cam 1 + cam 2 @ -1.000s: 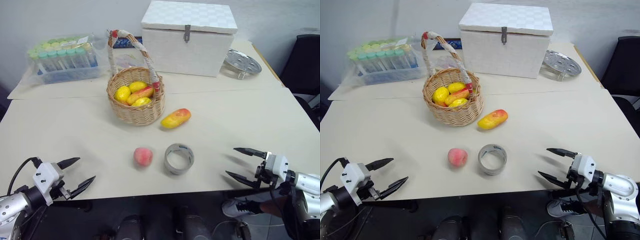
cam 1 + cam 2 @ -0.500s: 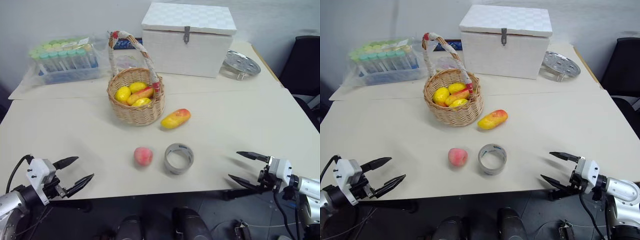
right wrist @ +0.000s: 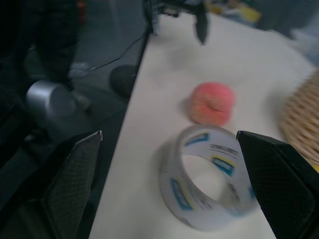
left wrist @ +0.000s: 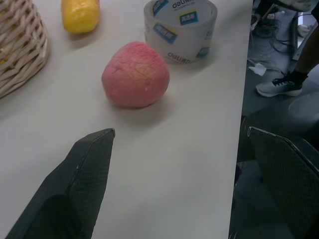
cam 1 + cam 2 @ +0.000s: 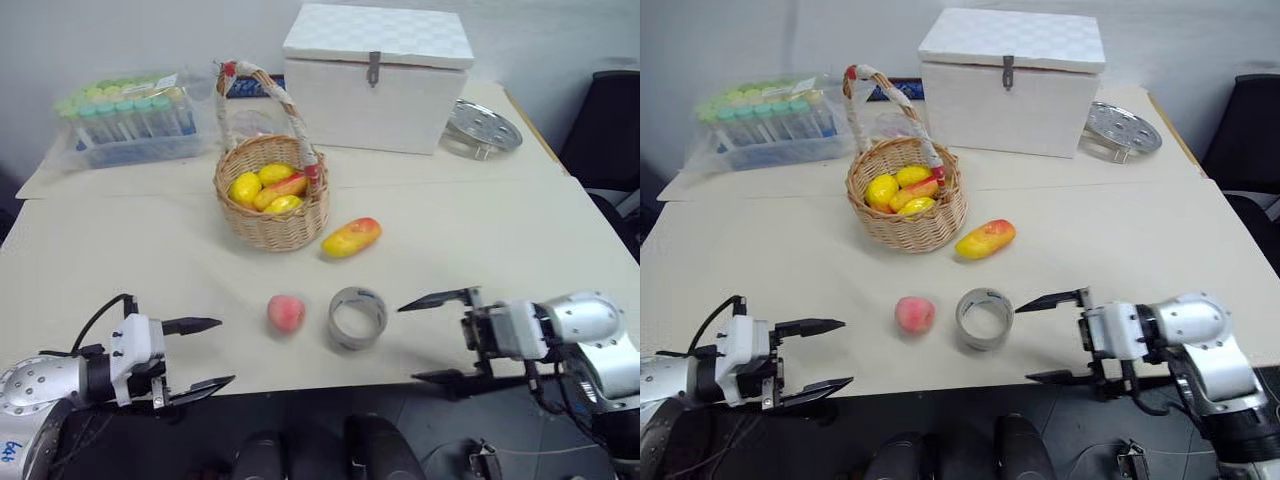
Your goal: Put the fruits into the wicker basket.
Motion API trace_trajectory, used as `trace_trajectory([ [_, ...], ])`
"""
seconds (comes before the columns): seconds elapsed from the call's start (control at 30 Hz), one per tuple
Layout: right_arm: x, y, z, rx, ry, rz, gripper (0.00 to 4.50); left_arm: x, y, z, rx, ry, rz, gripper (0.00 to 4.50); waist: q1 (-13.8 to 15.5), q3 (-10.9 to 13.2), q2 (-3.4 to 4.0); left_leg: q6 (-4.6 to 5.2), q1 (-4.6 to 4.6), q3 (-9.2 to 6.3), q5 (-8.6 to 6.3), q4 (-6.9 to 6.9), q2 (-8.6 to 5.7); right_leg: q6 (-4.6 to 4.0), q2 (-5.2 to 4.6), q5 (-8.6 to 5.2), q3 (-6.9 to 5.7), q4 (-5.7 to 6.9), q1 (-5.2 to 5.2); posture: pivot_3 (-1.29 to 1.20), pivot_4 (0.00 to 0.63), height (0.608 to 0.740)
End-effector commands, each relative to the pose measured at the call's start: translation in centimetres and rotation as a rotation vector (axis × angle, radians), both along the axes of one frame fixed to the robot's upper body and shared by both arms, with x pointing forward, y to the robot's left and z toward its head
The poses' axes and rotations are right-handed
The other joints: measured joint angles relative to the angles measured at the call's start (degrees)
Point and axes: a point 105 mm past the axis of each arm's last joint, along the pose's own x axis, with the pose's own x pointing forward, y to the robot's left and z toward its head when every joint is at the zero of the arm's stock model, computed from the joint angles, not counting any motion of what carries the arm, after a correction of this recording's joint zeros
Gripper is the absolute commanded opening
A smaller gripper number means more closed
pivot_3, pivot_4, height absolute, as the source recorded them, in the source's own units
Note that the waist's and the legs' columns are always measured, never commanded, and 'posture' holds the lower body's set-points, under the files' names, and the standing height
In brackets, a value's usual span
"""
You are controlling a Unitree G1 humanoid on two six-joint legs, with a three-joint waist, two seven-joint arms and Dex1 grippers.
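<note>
Peach (image 5: 286, 313) on table btwn both open jaws.

"deli" printed on tape roll (image 4: 180, 31)

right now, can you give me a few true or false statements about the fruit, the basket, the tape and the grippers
1. The peach lies on the table, outside the wicker basket. True.
2. The mango is inside the basket. False: it lies on the table beside it.
3. The tape roll sits right next to the peach. True.
4. The left gripper holds the peach. False: it is open and empty.
5. The white box has its lid open. False: the lid is shut.
</note>
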Motion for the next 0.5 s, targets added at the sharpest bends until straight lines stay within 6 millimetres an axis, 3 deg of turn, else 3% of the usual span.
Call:
trace_trajectory([
  [0.03,0.4,2.1,-1.1,-0.098,-0.033,0.072,4.47,0.0,-1.7,0.6,-0.002,-0.019,-0.061,4.50,0.0,0.0,-0.01,0.03,-0.02,0.00,-0.02,0.04,-0.01,0.01,-0.01,0.00,0.00,-0.01,0.01,0.00,0.150,0.740],
  [0.1,0.8,2.9,-1.9,-0.156,-0.030,0.099,4.47,0.0,-1.9,0.6,-0.009,-0.014,-0.067,4.50,-0.2,0.0,-0.01,0.07,-0.03,0.04,-0.04,0.12,-0.02,0.02,-0.02,0.01,0.03,0.00,0.01,0.00,0.150,0.740],
  [0.2,2.3,4.0,-3.4,-0.246,-0.033,0.042,3.85,0.5,-2.3,1.6,-0.068,-0.009,-0.047,4.50,-0.2,0.0,-0.01,0.09,-0.04,0.03,-0.06,0.17,-0.01,0.02,-0.01,0.01,0.01,0.01,0.00,0.00,0.150,0.740],
  [0.33,3.4,5.1,-3.4,-0.247,-0.066,0.007,2.47,0.4,-2.2,2.1,-0.063,-0.008,-0.046,4.50,-0.4,0.0,-0.02,0.05,0.00,0.02,-0.03,0.27,0.03,0.02,0.02,0.01,0.02,0.15,0.02,0.00,0.150,0.740],
  [0.5,3.5,4.1,-3.4,-0.271,-0.052,-0.025,0.83,0.5,-2.4,2.4,-0.063,-0.013,-0.045,4.50,-0.3,0.0,-0.03,0.04,0.04,-0.02,-0.02,0.32,0.01,0.01,0.00,0.01,0.00,0.20,0.07,0.00,0.150,0.740],
])
